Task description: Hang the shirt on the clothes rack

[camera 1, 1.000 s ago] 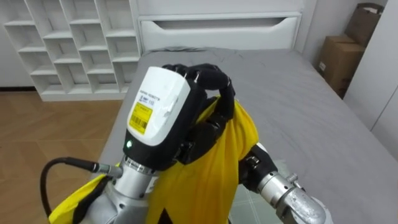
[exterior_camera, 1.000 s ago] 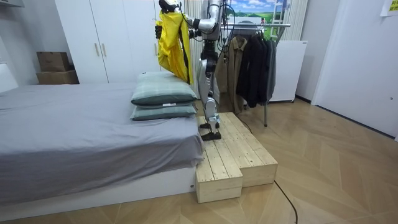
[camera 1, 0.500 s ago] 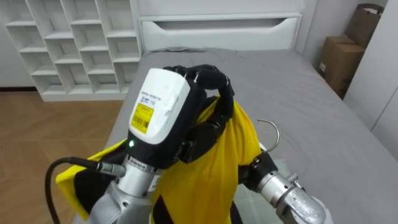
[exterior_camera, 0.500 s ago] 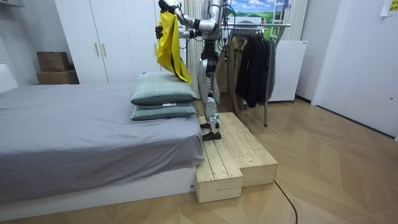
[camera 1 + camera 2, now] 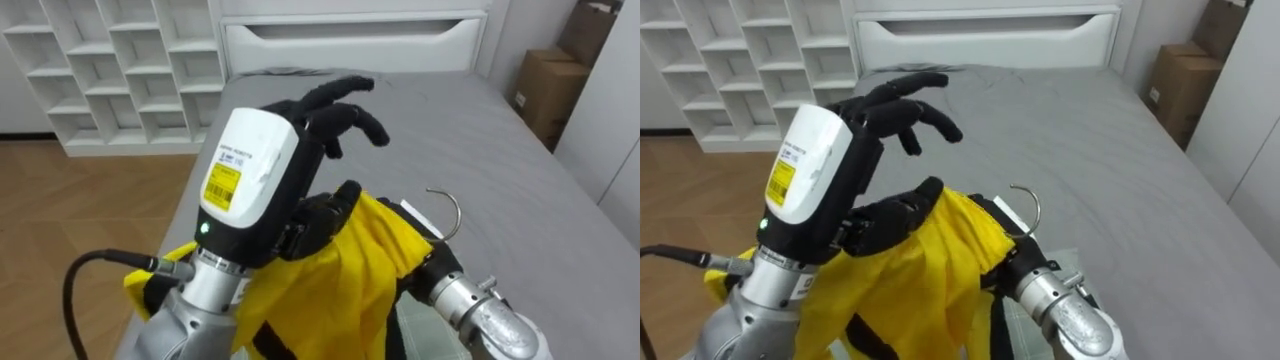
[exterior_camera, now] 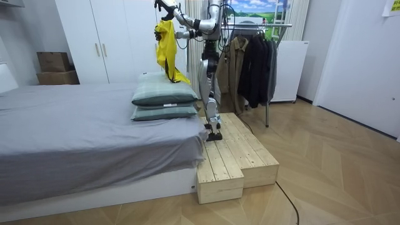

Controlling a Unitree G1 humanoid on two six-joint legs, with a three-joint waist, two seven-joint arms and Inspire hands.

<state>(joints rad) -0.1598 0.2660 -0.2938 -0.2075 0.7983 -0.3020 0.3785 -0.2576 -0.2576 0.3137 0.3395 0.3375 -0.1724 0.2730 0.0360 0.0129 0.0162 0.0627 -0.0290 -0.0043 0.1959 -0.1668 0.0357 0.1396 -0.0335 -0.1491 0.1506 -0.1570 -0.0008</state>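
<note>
While your left hand hovers spread-fingered just above the yellow garment, hold its hanger hook upright for the rack; your right hand is buried in cloth, grip unreadable.

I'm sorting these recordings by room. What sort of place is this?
A bedroom, most likely: a wide bed with a grey cover, two stacked green pillows, white wardrobe doors, and a metal rack hung with dark coats.
</note>
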